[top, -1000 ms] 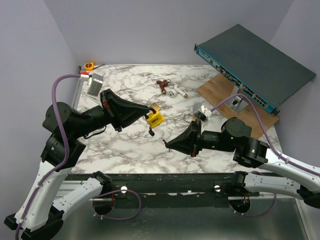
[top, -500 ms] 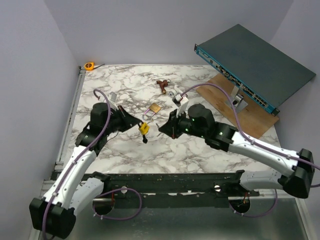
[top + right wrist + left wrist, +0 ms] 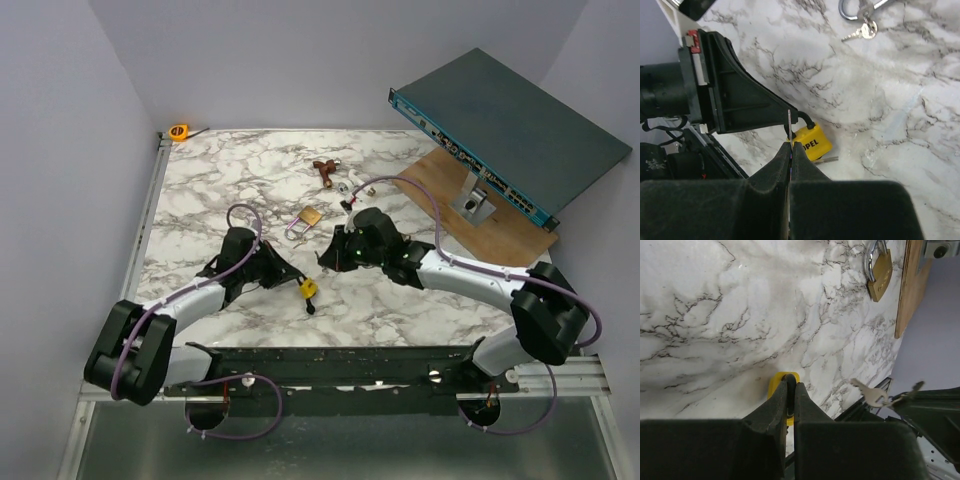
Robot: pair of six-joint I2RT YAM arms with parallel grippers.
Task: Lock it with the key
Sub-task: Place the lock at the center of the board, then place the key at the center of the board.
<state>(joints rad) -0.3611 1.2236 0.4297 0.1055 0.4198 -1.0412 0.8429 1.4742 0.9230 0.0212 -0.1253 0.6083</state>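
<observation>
Key [image 3: 867,394], judged tiny, light, stiff and slippery, sits pinched edge-on in the clenched right gripper [image 3: 790,146], just far-right of the yellow padlock [image 3: 811,142] clamped by the left gripper [image 3: 791,389]; best gripped at its bow, blade free.

Bright, even overhead light, soft shadows, wrist views blurred along the bottom edge.

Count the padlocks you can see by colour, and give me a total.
Yellow padlock: 1
Brass padlocks: 2
Total: 3
</observation>
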